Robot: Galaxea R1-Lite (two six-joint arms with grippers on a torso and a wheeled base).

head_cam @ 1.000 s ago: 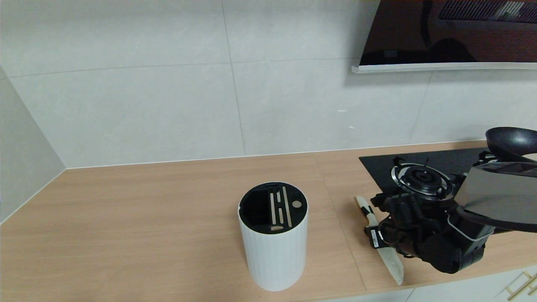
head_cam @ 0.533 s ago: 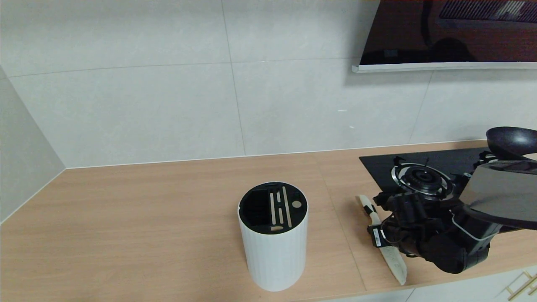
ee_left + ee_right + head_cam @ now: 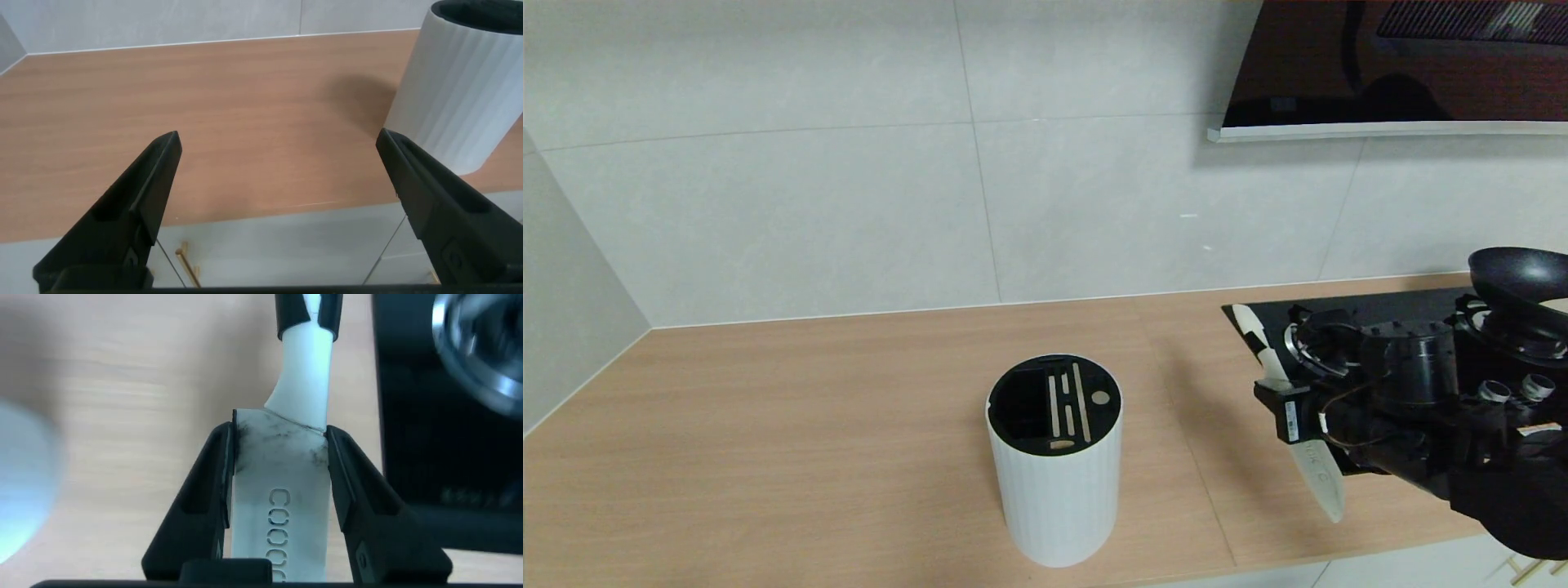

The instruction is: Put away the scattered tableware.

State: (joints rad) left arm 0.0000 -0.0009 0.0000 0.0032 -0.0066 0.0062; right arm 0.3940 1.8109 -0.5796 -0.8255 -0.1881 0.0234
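Currently the right jaws grip the knife [image 3: 1319,478] by its blade above the surface [image 3: 768,425], right of the holder [image 3: 1055,490]; left jaws stand open

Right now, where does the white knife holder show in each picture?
Head view: the white holder stands on the wooden counter.
Left wrist view: its ribbed side, near the counter's front edge.
Right wrist view: probably the pale blur beside the knife.
Shared landmark: that counter.
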